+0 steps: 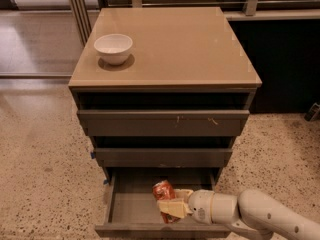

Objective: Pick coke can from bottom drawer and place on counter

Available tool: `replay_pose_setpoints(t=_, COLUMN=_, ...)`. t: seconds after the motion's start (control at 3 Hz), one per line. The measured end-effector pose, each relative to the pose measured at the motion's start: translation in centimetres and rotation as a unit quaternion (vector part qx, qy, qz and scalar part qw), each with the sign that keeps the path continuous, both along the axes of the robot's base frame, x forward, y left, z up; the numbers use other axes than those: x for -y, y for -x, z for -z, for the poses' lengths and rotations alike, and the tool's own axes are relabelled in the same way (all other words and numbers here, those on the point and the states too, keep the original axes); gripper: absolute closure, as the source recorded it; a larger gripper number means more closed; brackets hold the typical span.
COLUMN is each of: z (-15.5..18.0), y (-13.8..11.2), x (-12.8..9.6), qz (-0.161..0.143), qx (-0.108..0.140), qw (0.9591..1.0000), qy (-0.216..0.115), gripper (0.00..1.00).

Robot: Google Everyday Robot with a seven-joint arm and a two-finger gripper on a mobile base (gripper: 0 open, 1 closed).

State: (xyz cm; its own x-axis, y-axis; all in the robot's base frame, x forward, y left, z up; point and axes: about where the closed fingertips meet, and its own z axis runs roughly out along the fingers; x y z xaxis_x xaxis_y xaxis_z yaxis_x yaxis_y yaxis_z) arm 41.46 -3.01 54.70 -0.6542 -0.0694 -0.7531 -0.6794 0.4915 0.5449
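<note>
Coke can (163, 189) gripped by pincer (171, 208) in bottom drawer (120, 204); arm (270, 216) reaches leftward.
</note>
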Motion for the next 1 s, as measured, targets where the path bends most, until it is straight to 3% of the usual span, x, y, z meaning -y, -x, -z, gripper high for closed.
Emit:
replay_pose_setpoints(t=0.33, z=0.1, y=0.0, x=0.0, qz=0.000, qx=-0.001, qw=1.0000, qy=0.000, gripper=1.00)
replay_pose_setpoints(t=0.67, z=-0.4, y=0.0, x=-0.7, qz=-0.002, qx=0.019, qw=0.9998, qy=-0.006, gripper=1.00)
replay_pose_setpoints(t=1.0, z=-4.2, y=-0.2, x=-0.6, qz=0.005, qx=0.091, qw=0.9957, qy=0.014, gripper=1.00)
